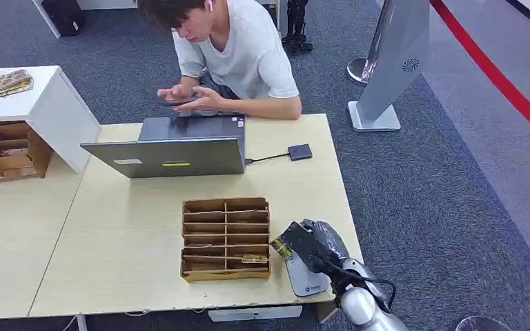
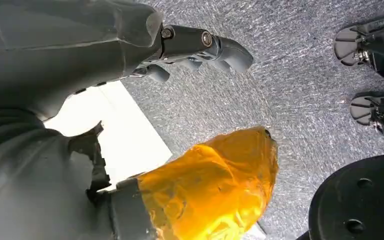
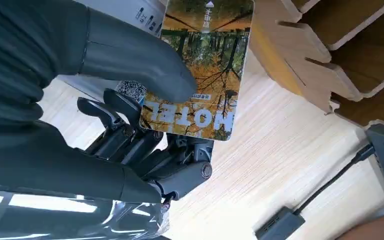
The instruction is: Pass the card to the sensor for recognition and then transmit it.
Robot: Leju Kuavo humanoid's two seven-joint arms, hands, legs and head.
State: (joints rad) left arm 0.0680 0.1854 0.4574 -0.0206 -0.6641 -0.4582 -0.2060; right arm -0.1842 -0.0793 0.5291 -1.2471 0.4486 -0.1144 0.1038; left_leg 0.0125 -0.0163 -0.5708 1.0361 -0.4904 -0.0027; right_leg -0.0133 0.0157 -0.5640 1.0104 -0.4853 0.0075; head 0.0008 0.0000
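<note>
The card point(image 3: 200, 70) is a glossy rectangle printed with an autumn wood in orange, yellow and dark green, thin black branches running across it. One end carries the word HOTEL in pale capitals, and small white characters with an arrow sit at the other end. The right hand point(image 3: 130, 100) pinches it: the thick grey thumb point(image 3: 140, 62) presses on the printed face and the darker fingers point(image 3: 130, 135) back it from beneath. Most of the card juts out past the thumb.

In the head view the right hand point(image 1: 310, 243) hovers near the table's point(image 1: 124, 234) front right corner, and the card point(image 1: 280, 247) appears as a small sliver at the fingertips. Directly under the hand lies a grey-white flat device point(image 1: 305, 278) on the table. Just beside the hand, toward the robot's left, stands a wooden slotted rack point(image 1: 226, 238); a similar card point(image 1: 254, 258) lies in one of its near compartments. Beyond the hand are a grey laptop point(image 1: 172, 148), a small dark box point(image 1: 299, 152) cabled to it, and a person point(image 1: 238, 55) seated at the far edge.

The right wrist view brings the print into reading range and shows the rack's point(image 3: 325, 55) notched wooden edges just past the card, plus the dark box point(image 3: 277, 226) farther on.

The left wrist view looks down at grey carpet point(image 2: 290, 100). The left hand point(image 2: 200, 47) holds nothing, its dark fingers loosely bent and apart from the thumb.
</note>
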